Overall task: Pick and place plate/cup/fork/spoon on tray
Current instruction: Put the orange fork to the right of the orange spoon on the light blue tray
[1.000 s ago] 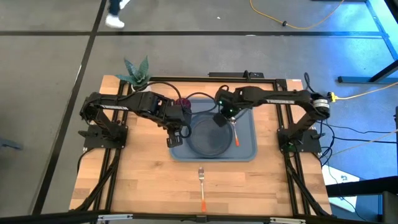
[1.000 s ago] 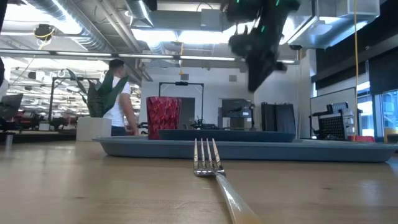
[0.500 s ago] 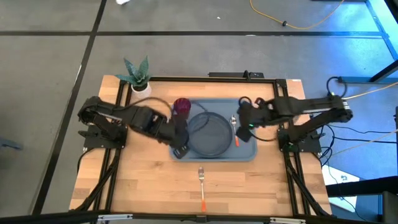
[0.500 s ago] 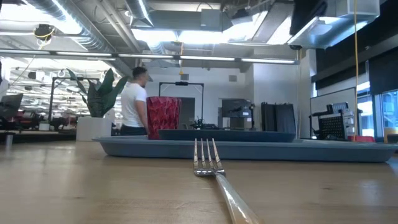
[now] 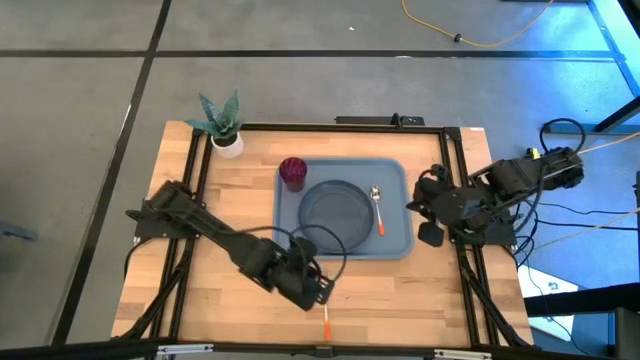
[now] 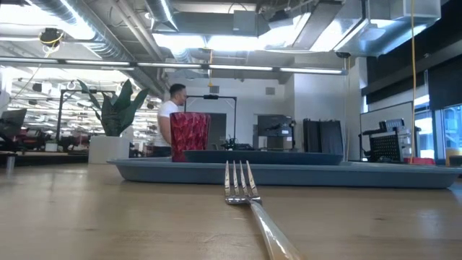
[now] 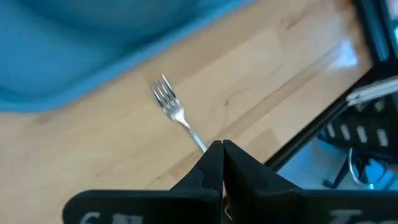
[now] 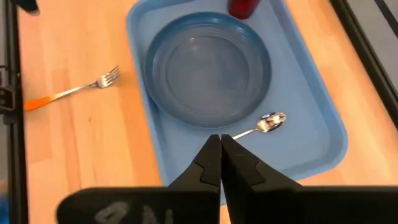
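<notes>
The light-blue tray (image 5: 395,240) lies mid-table. On it lie the slate-blue plate (image 5: 335,213), the dark-red cup (image 5: 292,172) at its far left corner, and the spoon (image 5: 377,205) to the right of the plate. The fork (image 7: 176,113) lies flat on the wood in front of the tray, its orange handle end (image 5: 326,322) toward the near edge. My left gripper (image 5: 318,293) is shut and hovers over the fork; it does not show in the low view. My right gripper (image 5: 430,228) is shut and empty, off the tray's right edge.
A white pot with a green plant (image 5: 222,125) stands at the far left corner. A black frame (image 5: 455,190) runs along the table's edges. In the low view a person (image 6: 170,123) walks in the room behind the table.
My left gripper has gone from the tray's left edge toward the table's near edge and now stands over the fork. My right gripper has drawn back from over the spoon toward the table's right edge, off the tray. The tableware has stayed where it was.
</notes>
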Robot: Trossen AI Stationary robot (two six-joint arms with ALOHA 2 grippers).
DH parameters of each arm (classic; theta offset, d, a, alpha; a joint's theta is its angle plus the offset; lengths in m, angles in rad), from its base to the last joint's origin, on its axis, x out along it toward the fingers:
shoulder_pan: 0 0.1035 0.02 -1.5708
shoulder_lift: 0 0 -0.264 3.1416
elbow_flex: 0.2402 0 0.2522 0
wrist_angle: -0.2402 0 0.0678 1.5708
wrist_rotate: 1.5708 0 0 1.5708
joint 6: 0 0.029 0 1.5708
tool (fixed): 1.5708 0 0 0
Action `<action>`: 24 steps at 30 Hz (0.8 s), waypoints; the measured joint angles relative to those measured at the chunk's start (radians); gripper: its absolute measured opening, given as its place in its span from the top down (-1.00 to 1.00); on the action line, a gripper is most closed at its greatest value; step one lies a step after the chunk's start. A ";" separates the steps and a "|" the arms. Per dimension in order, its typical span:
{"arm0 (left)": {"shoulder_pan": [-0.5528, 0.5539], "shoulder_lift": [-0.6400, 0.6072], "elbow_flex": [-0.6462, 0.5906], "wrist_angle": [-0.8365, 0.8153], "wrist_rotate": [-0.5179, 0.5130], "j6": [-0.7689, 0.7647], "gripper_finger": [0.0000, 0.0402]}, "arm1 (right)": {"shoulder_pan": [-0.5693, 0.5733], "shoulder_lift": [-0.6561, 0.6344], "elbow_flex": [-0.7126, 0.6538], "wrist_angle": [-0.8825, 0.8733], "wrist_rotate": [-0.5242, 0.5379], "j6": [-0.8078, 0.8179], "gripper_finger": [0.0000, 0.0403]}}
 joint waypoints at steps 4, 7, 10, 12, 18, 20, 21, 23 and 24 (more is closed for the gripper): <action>0.012 0.076 0.000 0.072 0.085 -0.005 0.98 | 0.036 -0.002 0.000 -0.004 -0.001 -0.005 0.96; 0.031 0.128 0.000 0.123 0.186 -0.037 0.92 | 0.051 -0.002 0.000 -0.004 -0.003 -0.029 0.95; 0.048 0.178 0.000 0.180 0.271 -0.077 0.85 | 0.056 -0.002 0.000 -0.005 -0.004 -0.029 0.95; 0.054 0.208 0.000 0.235 0.305 -0.104 0.81 | 0.059 -0.002 0.000 -0.009 -0.004 -0.030 0.95; 0.054 0.279 0.000 0.268 0.376 -0.182 0.77 | 0.067 -0.002 0.000 -0.022 -0.004 -0.051 0.95; 0.053 0.285 0.000 0.280 0.377 -0.183 0.77 | 0.067 -0.002 0.000 -0.026 -0.005 -0.055 0.95; 0.053 0.285 0.000 0.279 0.368 -0.185 0.77 | 0.067 -0.002 0.000 -0.030 -0.005 -0.056 0.94; 0.053 0.285 0.000 0.280 0.328 -0.208 0.77 | 0.067 -0.002 0.000 -0.039 -0.005 -0.057 0.94; 0.053 0.285 0.000 0.280 0.298 -0.213 0.77 | 0.067 -0.002 0.000 -0.041 -0.005 -0.057 0.94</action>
